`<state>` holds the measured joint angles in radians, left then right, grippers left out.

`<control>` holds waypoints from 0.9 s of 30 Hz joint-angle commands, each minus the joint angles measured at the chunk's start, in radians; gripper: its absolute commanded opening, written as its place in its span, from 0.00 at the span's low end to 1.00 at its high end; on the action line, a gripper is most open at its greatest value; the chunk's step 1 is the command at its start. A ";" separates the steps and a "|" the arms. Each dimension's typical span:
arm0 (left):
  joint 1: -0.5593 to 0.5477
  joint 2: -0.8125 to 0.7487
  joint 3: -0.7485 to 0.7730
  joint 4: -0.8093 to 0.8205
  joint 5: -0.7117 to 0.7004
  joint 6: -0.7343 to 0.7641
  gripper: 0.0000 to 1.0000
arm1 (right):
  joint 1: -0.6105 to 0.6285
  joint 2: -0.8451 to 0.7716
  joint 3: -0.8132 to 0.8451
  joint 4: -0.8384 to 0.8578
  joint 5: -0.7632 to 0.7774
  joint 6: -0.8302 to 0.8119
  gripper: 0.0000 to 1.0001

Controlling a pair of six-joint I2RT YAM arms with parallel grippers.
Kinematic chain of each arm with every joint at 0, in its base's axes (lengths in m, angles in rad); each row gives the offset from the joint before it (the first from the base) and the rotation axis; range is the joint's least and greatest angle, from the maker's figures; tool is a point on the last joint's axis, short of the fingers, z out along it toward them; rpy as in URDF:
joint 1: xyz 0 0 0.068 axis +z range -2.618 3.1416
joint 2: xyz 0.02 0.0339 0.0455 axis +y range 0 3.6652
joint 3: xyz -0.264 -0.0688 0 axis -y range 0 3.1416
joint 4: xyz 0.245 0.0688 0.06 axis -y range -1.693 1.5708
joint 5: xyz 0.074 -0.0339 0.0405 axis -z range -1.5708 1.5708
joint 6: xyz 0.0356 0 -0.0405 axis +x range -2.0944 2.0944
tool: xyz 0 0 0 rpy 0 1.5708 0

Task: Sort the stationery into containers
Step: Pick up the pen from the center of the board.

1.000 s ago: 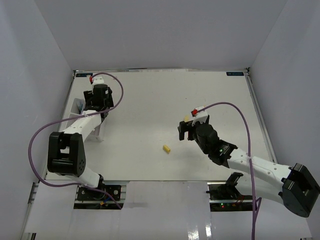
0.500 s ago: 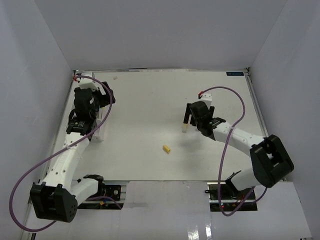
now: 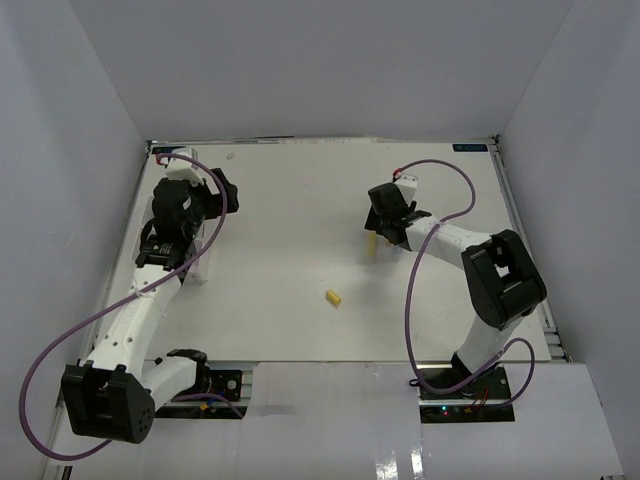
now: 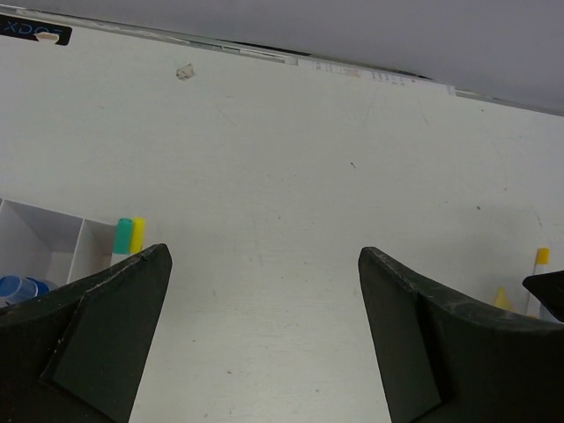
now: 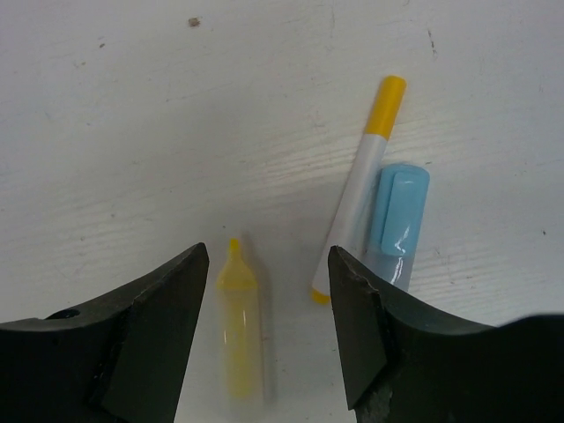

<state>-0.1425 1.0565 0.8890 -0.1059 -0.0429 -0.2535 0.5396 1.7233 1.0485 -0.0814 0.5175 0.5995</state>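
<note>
Above the yellow-tipped bottle (image 5: 240,339), right pincer (image 5: 267,256) points down, parted; left pincer (image 4: 264,256) gapes wide.

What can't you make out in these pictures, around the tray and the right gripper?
Tray: left wrist view, mostly behind the left gripper; top view, under the left arm.
Blue marker: right wrist view, lower end behind the right gripper.
Speck: left wrist view, too small to identify.

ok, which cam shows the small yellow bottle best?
Right wrist: the bottle lies flat between the right gripper fingers, nozzle clear. Top external shows only a pale sliver by the gripper; left wrist, a far yellow tip.
</note>
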 commanded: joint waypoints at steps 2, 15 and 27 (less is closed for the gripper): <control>-0.009 -0.021 -0.002 -0.003 0.035 -0.010 0.98 | -0.020 0.039 0.042 -0.034 0.045 0.088 0.62; -0.022 -0.016 -0.001 -0.005 0.041 -0.010 0.98 | -0.056 0.091 0.039 -0.058 0.010 0.155 0.57; -0.020 -0.006 -0.001 -0.003 0.087 -0.012 0.98 | -0.076 0.188 0.097 -0.090 0.045 0.166 0.46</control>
<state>-0.1596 1.0569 0.8890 -0.1055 0.0242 -0.2634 0.4706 1.8637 1.1034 -0.1463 0.5350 0.7406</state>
